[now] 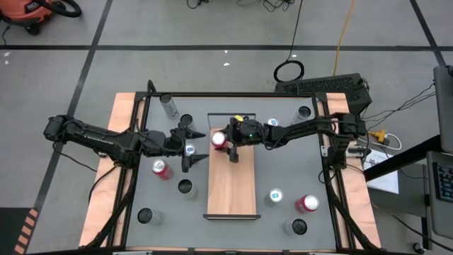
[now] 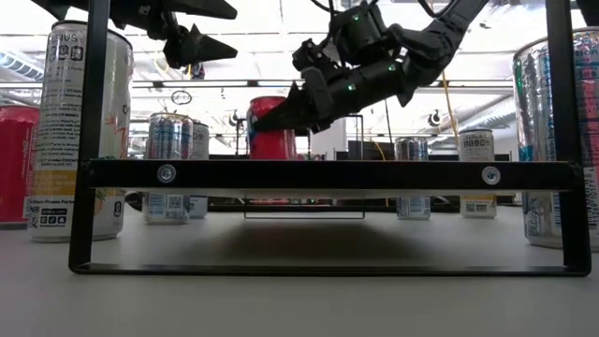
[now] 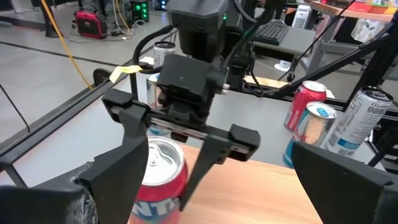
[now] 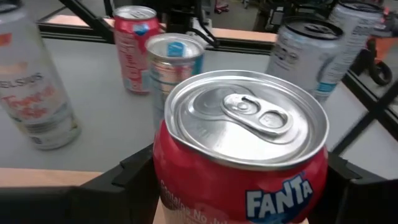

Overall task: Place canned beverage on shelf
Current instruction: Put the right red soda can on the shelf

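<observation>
Red Fanta can, silver top; light-wood shelf.

Shelf near half bare; cans crowd table both sides.

Both dark arms reach inward toward each other, the left claw spread wide and holding nothing, the right claw tilted down with its fingers apparently closed around a red can.
</observation>
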### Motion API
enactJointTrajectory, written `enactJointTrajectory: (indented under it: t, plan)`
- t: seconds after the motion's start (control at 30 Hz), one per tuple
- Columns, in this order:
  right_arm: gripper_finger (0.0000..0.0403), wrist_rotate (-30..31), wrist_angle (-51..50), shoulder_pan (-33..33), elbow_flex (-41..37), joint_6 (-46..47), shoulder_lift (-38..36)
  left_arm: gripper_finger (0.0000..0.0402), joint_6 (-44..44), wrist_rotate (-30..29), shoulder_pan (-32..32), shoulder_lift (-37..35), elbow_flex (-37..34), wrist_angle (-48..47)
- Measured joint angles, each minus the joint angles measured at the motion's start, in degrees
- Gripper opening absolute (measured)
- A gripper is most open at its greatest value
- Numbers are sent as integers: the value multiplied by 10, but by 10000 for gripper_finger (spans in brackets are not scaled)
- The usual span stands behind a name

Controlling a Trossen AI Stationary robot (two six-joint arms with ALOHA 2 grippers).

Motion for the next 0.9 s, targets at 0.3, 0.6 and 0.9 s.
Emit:
enactJointTrajectory:
  t: [0.3, 0.6, 0.9]
  plan:
    - [301, -13, -7, -8, 0, 4, 0, 395, 0, -2, 1, 0, 0, 0]
    - [313, -13, -7, -8, 0, 6, -6, 395, 0, -2, 0, 0, 0, -6]
    - [313, -13, -15, -8, 0, 15, -14, 395, 1, -2, 0, 0, 0, -5]
